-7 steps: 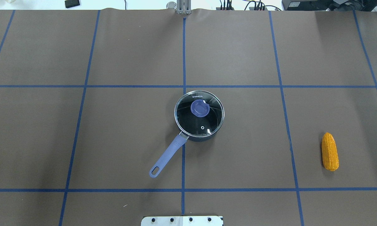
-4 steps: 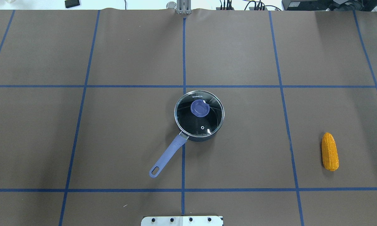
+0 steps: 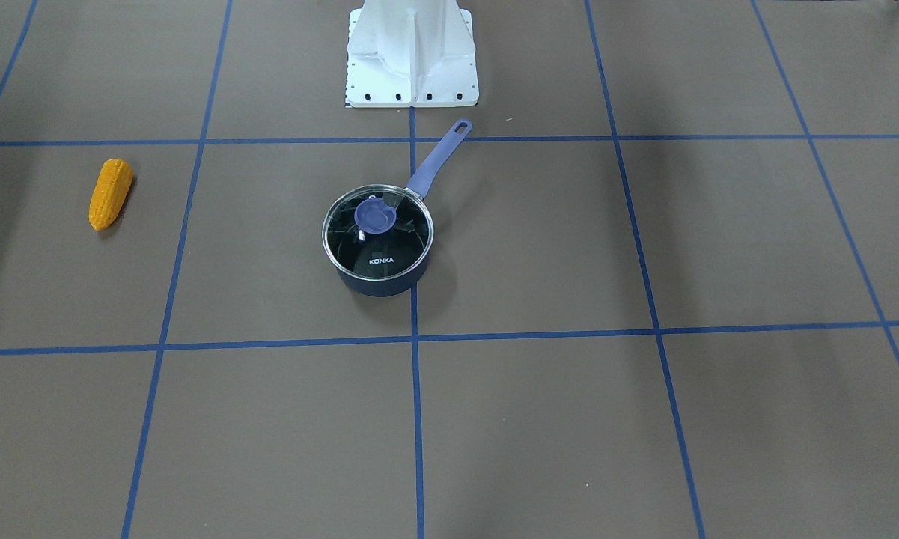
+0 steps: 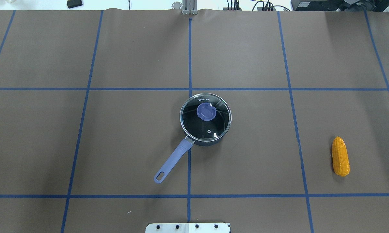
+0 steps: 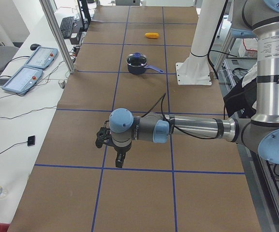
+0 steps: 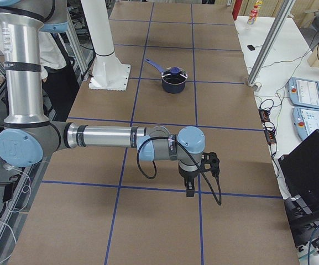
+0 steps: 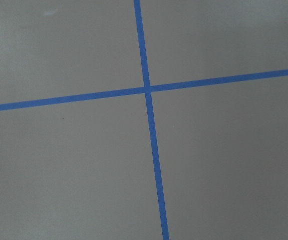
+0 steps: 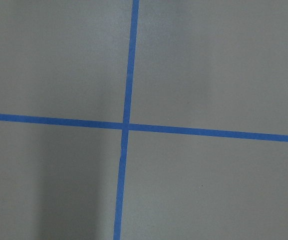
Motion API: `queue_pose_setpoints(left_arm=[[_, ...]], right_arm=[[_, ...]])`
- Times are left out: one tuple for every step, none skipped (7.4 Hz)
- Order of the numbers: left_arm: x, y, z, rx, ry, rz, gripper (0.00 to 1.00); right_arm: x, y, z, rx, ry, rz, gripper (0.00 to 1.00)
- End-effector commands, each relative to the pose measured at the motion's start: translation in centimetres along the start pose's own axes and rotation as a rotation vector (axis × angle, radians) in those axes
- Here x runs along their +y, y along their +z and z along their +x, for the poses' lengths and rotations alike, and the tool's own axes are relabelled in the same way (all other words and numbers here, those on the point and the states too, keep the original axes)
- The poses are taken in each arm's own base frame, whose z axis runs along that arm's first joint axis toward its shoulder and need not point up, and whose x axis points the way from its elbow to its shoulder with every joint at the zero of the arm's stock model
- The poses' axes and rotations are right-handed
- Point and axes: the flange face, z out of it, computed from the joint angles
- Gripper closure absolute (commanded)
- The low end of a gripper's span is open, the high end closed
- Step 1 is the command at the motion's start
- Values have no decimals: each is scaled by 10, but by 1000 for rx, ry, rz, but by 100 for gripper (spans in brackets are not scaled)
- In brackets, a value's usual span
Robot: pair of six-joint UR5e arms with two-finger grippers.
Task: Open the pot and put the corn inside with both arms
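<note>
Dark pot (image 3: 380, 287) at middle of brown surface (image 3: 644, 434), glass lid (image 3: 391, 247) on, purple handle (image 3: 436, 162) angled toward white pedestal (image 3: 412, 60). Orange corn (image 3: 110, 194) lying flat, well apart, at view's left.

The tabletop (image 4: 116, 48) is showing flat brown, with blue tape lines (image 4: 189, 58) crossing it in a grid. The pot (image 3: 378, 284) is sitting dark navy, its handle (image 4: 173, 160) and lid knob (image 4: 206, 111) glowing periwinkle, white lettering showing on the clear lid (image 4: 218, 124). The corn (image 4: 340, 156) is shining orange-yellow in bumpy kernel rows. The left arm (image 5: 192, 129) and right arm (image 6: 109, 136) are wearing grey with light-blue joint caps; the pedestal (image 3: 412, 52) is gleaming white.
</note>
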Motion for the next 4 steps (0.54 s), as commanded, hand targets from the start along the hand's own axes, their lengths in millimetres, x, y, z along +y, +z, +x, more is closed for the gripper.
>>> queue_pose_setpoints(left_arm=[[-11, -8, 8, 0, 20, 18, 1], [-25, -17, 17, 0, 58, 50, 1], [-49, -30, 29, -6, 115, 108, 1], [-58, -32, 34, -1, 126, 117, 1]], right_arm=[[-15, -16, -15, -1, -55, 72, 0], [-15, -17, -16, -6, -95, 122, 0], [-19, -22, -20, -3, -108, 136, 0], [-23, -24, -22, -1, -136, 145, 0]])
